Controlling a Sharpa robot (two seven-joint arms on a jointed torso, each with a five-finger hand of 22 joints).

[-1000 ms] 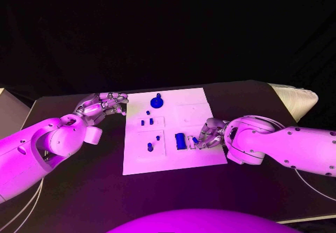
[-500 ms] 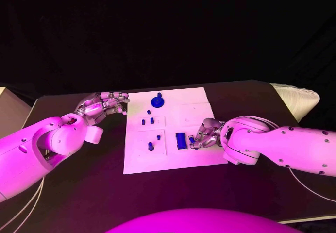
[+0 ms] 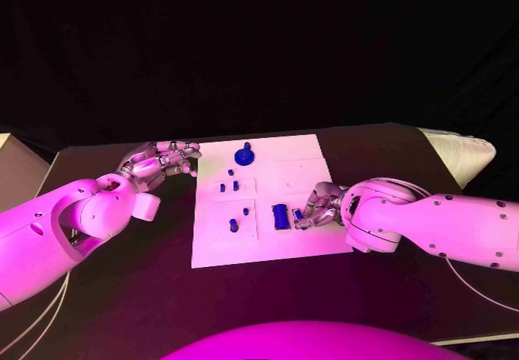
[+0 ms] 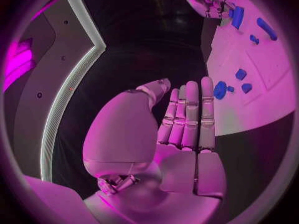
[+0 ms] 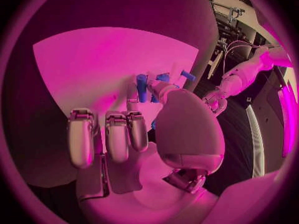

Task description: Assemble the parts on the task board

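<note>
The flat white rectangular task board is seen lying in the middle of the black table, in the head view. Several small blue parts are set on it: a round blue disc-shaped part with a stub on top near the far edge, two short blue pegs side by side below it with a smaller blue dot just above them, another blue peg with a small one beside it in the nearer left panel, and a taller dark blue block towards the right edge.

The right silver many-fingered hand is placed at the board's right edge, just beside the dark blue block. A small blue piece is seen at its fingertips; in the right wrist view the thumb and a finger are closed around a blue piece, so this hand is recorded as grasping a part. The other fingers are curled downward over the board.

The left silver many-fingered hand is held over the table just beside the board's far left corner, apart from the parts. In the left wrist view its fingers are stretched straight and pressed together, thumb alongside, nothing held.

A pale ribbed object is noted at the table's far right corner.
</note>
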